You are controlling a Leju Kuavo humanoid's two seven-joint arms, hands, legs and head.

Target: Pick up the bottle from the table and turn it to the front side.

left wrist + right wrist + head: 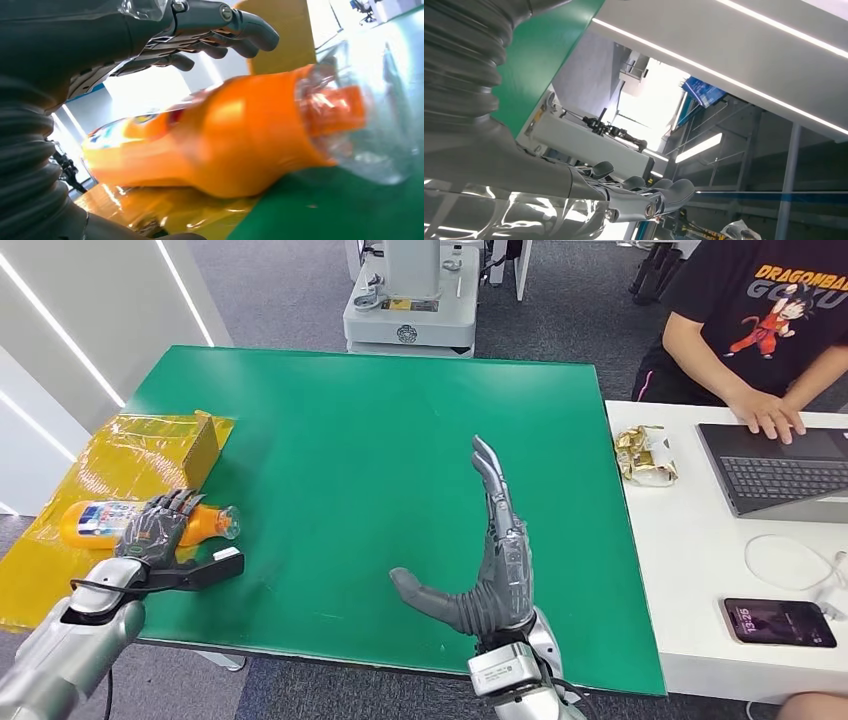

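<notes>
Sideways on crinkled yellow film [60, 570] at the green table's [380, 460] left edge lies a glossy orange plastic bottle [100, 522], its clear-capped neck toward the table's middle. The left hand [155, 528] arches over it, dark fingers [235, 35] curled above, not clasping. The right hand [490, 560] stands flat and spread, holding nothing. A cardboard box [205, 445] sits just behind.

Orange bottle [105, 522] lying on its side at the table's left edge.
It holds orange drink, has a blue-and-white label, and its clear-wrapped cap end points toward the green mat, its body resting on yellow film.
</notes>
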